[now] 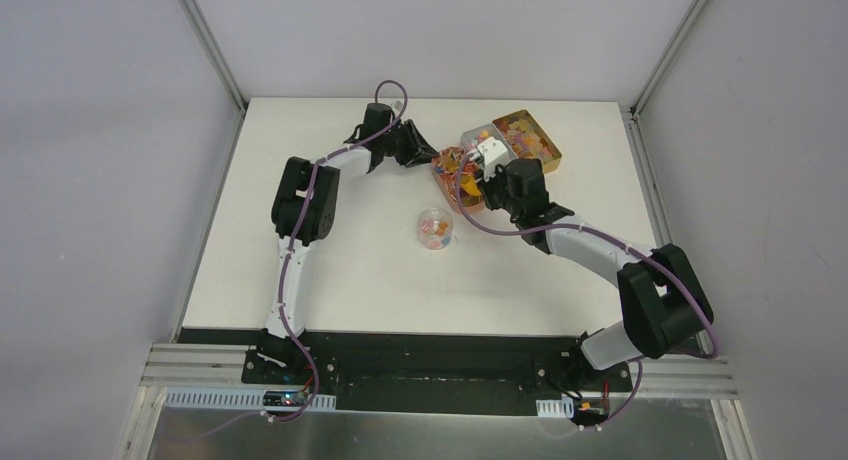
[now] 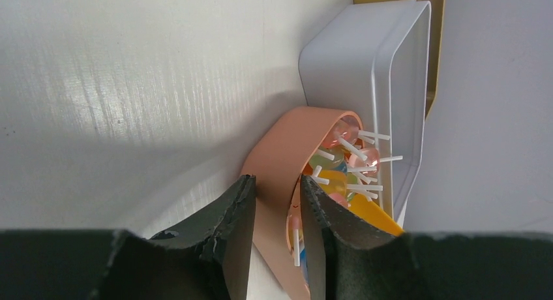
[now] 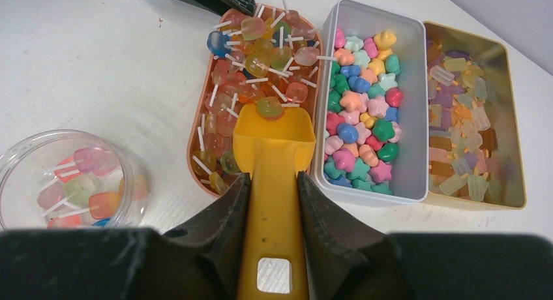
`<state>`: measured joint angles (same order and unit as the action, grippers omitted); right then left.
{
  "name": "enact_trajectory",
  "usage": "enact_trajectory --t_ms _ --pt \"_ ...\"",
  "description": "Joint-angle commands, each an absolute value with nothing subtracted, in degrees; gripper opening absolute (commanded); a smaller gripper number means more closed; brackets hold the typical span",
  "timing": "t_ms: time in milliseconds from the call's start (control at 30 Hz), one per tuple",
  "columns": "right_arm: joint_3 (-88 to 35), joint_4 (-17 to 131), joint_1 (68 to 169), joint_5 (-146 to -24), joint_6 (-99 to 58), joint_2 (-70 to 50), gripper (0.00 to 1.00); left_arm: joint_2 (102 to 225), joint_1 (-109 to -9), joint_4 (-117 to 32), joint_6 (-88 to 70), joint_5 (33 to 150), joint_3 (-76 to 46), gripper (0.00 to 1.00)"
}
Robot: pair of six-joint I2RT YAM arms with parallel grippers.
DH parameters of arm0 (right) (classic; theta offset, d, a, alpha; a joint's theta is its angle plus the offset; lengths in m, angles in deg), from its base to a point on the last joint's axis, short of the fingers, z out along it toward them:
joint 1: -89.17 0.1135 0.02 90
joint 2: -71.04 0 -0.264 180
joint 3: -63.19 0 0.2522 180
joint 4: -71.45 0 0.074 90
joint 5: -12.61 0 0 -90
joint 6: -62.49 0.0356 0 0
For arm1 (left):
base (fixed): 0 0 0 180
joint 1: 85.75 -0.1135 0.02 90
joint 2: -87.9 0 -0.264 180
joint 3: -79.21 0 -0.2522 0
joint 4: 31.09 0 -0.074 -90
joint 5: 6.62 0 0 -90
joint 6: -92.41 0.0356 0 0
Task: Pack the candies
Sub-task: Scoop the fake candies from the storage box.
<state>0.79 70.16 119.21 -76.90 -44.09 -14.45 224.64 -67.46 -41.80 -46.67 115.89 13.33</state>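
Observation:
A peach oval tray [image 3: 195,124] holds several small translucent candies [image 3: 257,65] on white sticks, in pink, yellow, blue and red. My right gripper [image 3: 272,177] is shut on the handle of the orange-yellow scoop [image 3: 274,140]. The scoop's mouth rests among these candies, with one candy [image 3: 269,107] at its lip. My left gripper [image 2: 276,181] is closing on the tray wall [image 2: 280,150], one finger outside and one inside. A clear round cup [image 3: 65,134] to the left of the tray holds a few candies [image 3: 88,160]. From above, the cup [image 1: 435,227] stands in front of the tray [image 1: 447,175].
A white box [image 3: 417,117] of star and flower sweets stands right beside the tray. A gold tin [image 3: 515,150] of pale bar-shaped sweets stands beyond it. Both sit at the back right of the white table [image 1: 330,280]; the box [image 2: 365,59] also shows in the left wrist view.

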Motion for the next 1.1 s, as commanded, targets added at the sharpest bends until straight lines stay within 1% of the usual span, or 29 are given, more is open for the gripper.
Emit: enact_trajectory --t_ms 0,300,533,767,1067 --pt "5.0 72.2 118.9 -78.9 -43.4 -13.8 0.00 224.5 -66.7 -38.9 -47.8 118.0 12.9 0.32" --pt "10.7 82.1 118.8 -78.6 -42.4 -14.3 0.00 224.8 -66.7 -38.4 -48.3 118.4 12.7 0.31" --pt "12.1 85.3 118.8 -78.2 -39.7 -13.9 0.00 224.9 -66.7 -38.4 -48.6 119.0 12.7 0.30" --pt "18.3 100.1 119.1 -77.7 -35.5 -15.4 0.00 225.1 -66.6 -37.3 -49.5 119.6 11.9 0.30" --pt "21.1 109.7 121.1 -78.2 -39.0 -18.6 0.00 225.2 -66.5 -37.2 -49.9 119.7 11.9 0.29"
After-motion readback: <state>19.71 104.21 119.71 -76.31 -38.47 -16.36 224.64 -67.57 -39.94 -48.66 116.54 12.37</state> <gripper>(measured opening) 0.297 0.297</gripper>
